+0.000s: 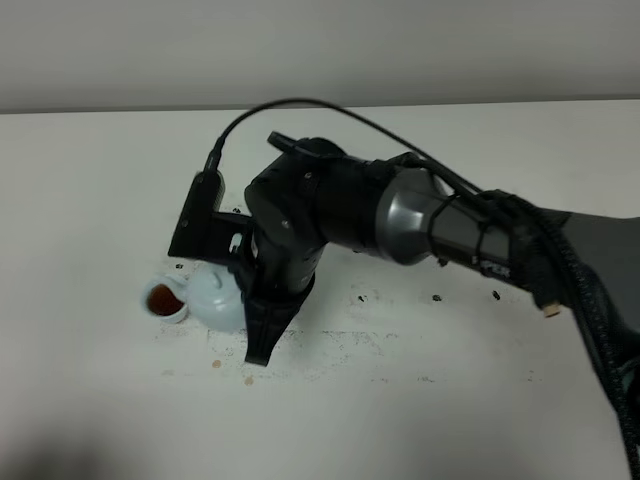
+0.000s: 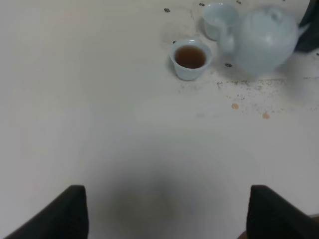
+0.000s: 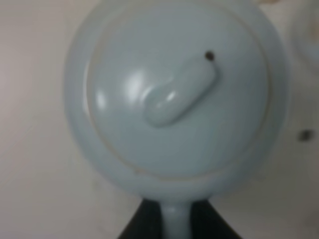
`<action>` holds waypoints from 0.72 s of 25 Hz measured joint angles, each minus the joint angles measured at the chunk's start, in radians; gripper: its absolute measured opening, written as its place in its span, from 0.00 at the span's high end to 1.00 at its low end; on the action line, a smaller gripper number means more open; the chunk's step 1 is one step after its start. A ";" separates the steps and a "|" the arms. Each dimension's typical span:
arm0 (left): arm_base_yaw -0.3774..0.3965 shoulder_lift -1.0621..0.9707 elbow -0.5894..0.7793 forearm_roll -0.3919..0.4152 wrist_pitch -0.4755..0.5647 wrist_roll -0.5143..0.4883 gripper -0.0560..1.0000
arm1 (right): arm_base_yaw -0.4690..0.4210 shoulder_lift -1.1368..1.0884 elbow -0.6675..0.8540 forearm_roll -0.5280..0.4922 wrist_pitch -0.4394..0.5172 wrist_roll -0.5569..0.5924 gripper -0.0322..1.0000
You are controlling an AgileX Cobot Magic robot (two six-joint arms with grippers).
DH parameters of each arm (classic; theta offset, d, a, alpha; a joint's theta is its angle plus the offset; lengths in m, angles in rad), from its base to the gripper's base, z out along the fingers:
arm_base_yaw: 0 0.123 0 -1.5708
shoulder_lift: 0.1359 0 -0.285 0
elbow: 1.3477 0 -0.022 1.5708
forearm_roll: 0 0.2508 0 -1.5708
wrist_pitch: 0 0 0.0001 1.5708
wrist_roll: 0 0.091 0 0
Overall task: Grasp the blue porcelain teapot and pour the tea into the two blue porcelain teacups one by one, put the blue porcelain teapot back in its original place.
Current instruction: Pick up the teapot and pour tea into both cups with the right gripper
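The blue porcelain teapot [image 1: 213,296] hangs just over the white table, and my right gripper [image 1: 250,300] is shut on its loop handle [image 3: 174,223]. The right wrist view looks straight down on its lid and knob [image 3: 177,94]. Its spout points at one of the two blue porcelain teacups [image 1: 163,300], which holds reddish-brown tea [image 2: 190,57]. The other teacup [image 2: 219,19] stands just behind the first, pale inside, and is hidden by the arm in the exterior view. My left gripper [image 2: 169,219] stands open, well short of the cups, with nothing between its fingers.
Dark specks and small brown drops [image 2: 249,104] dot the table [image 1: 420,400] around the teapot. The right arm [image 1: 420,215] reaches across from the right with a cable looping above it. A wall closes off the far edge.
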 joint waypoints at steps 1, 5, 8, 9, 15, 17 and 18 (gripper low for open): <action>0.000 0.000 0.000 0.000 0.000 0.000 0.35 | -0.013 -0.018 0.000 -0.020 -0.001 -0.057 0.93; 0.000 0.000 0.000 0.000 0.000 0.000 0.35 | -0.100 -0.044 -0.001 -0.046 -0.045 -0.349 0.93; 0.000 0.000 0.000 0.000 0.000 0.000 0.35 | -0.166 -0.044 -0.001 -0.057 -0.130 -0.606 0.93; 0.000 0.000 0.000 0.000 0.000 0.000 0.35 | -0.186 -0.044 -0.001 -0.058 -0.164 -0.666 0.93; 0.000 0.000 0.000 0.000 0.000 0.000 0.35 | -0.237 -0.044 -0.001 -0.076 -0.432 -0.910 0.93; 0.000 0.000 0.000 0.000 0.000 0.000 0.35 | -0.238 -0.042 -0.001 -0.076 -0.526 -0.942 0.93; 0.000 0.000 0.000 0.000 0.000 0.000 0.35 | -0.238 -0.039 -0.001 -0.076 -0.571 -0.957 0.93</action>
